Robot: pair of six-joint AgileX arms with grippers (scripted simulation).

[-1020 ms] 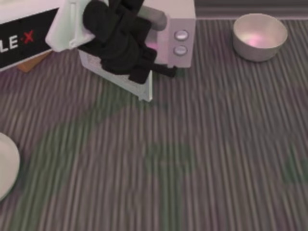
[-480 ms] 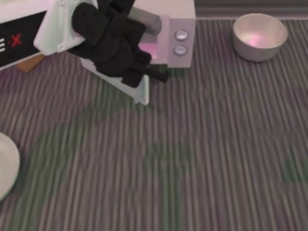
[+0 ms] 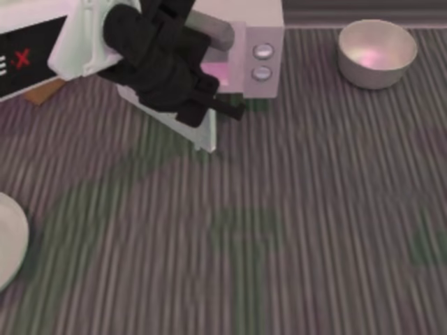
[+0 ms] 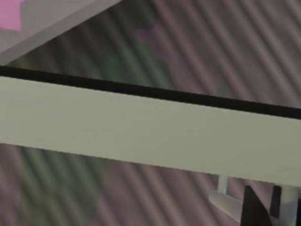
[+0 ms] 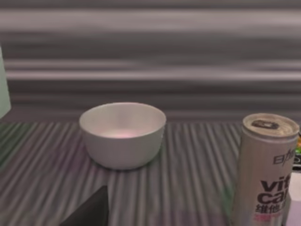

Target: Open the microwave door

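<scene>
The white microwave (image 3: 248, 24) stands at the back of the table, its two grey knobs (image 3: 263, 50) on the right of its front. The microwave door (image 3: 201, 134) is swung out toward the front left, so the pinkish interior (image 3: 222, 71) shows. My left arm reaches over the door from the back left, and my left gripper (image 3: 222, 106) sits at the door's free edge. In the left wrist view the door's edge (image 4: 141, 127) crosses as a pale band, and dark fingers (image 4: 254, 212) are closed on its white handle (image 4: 225, 203). A dark corner of my right gripper (image 5: 89, 212) shows in the right wrist view only.
A white bowl (image 3: 377, 50) stands at the back right, also the bowl (image 5: 122, 134) facing the right wrist beside a drink can (image 5: 265, 169). A white plate (image 3: 7, 241) lies at the left edge. The black lettered piece left of the microwave is part of my left arm.
Over the last second my left arm moved left and drew the door farther open. In the last half second hardly anything moved.
</scene>
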